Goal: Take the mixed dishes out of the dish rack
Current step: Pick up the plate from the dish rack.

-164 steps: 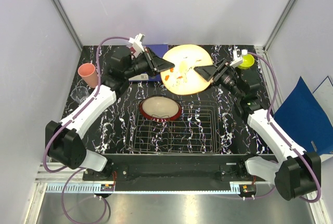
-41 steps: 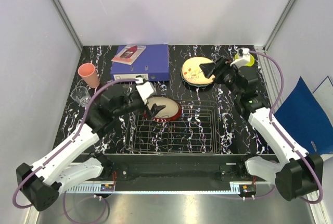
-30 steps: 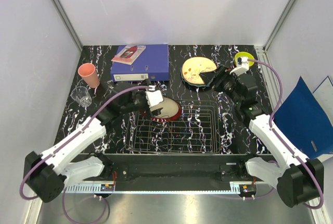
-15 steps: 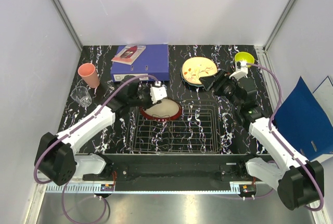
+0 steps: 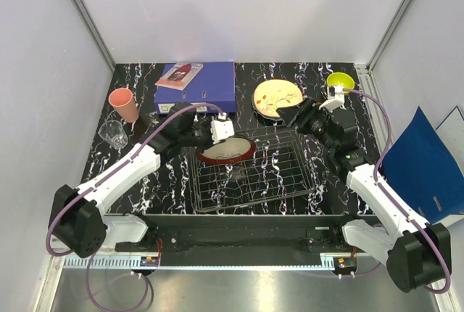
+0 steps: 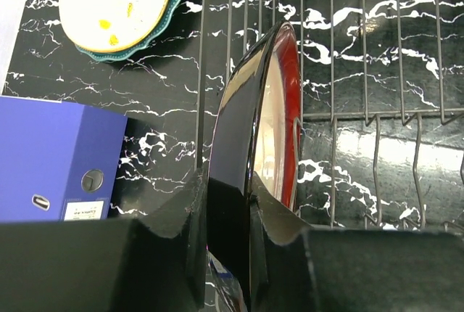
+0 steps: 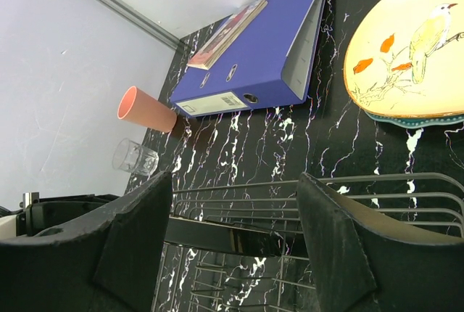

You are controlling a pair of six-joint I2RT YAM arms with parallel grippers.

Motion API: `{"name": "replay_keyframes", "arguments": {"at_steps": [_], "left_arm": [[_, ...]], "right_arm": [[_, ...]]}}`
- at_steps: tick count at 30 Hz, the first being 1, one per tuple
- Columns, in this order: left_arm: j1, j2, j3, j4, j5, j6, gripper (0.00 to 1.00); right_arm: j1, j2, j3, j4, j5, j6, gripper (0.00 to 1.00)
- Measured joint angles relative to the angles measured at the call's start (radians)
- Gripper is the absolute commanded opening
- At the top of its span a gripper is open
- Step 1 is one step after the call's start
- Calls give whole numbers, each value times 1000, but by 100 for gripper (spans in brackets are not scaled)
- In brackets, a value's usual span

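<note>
Pincer on the left arm (image 6: 230,257) is pinching the upper rim of the red-rimmed cream plate (image 6: 270,134), 1 finger on each face. That plate stands on edge, tilted, in the far-left corner of the dish rack (image 5: 257,174), among its wires. The rack sits in the middle of the counter (image 5: 313,74), skewed to the counter's near edge.

Right pincer (image 5: 288,115) has its 2 fingers spread with nothing between them. It hangs over the rack's far-right corner, just beside the plate stack.

The cream-yellow plate with orange marks (image 5: 278,97) lies flat on top of the teal plate (image 6: 101,54), on the counter just beyond the rack. Only the teal rim shows.

Small yellow-green bowl (image 5: 340,80) is on the counter in the far-right corner. Salmon-pink cup (image 5: 123,104) stands at the left edge, with the clear glass tumbler (image 5: 112,133) just nearer than it.

Blue ring binder (image 5: 197,85) lies at the far edge, left of the plate stack, with a booklet (image 5: 179,75) on it.
</note>
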Motion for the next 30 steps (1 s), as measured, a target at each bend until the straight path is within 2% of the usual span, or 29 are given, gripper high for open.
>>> {"name": "replay_keyframes", "arguments": {"at_steps": [10,16,19,21,23,25,27,28,30], "left_arm": [[3,-24,122,-137,-5,27,0],[4,-130,166,-68,-1,-39,0],[3,-188,171,42,-58,-166,0],[0,-201,214,90,-167,-327,0],[6,-173,307,61,-261,-454,0],[37,-74,532,-72,-337,-616,0],[102,11,678,-93,-339,-788,0],[139,30,692,-65,-327,-880,0],[210,29,619,24,-273,-1057,0]], "right_arm": [[0,0,-3,0,-1,11,77],[0,-2,-3,0,-1,17,77],[0,-13,-2,-6,0,19,77],[0,-29,4,-18,0,21,77],[0,-42,14,-23,0,26,76],[0,-47,35,-24,-7,40,76],[0,-46,53,-21,-26,59,76],[0,-44,60,-14,-35,70,77],[0,-37,72,-2,-57,95,77]]}}
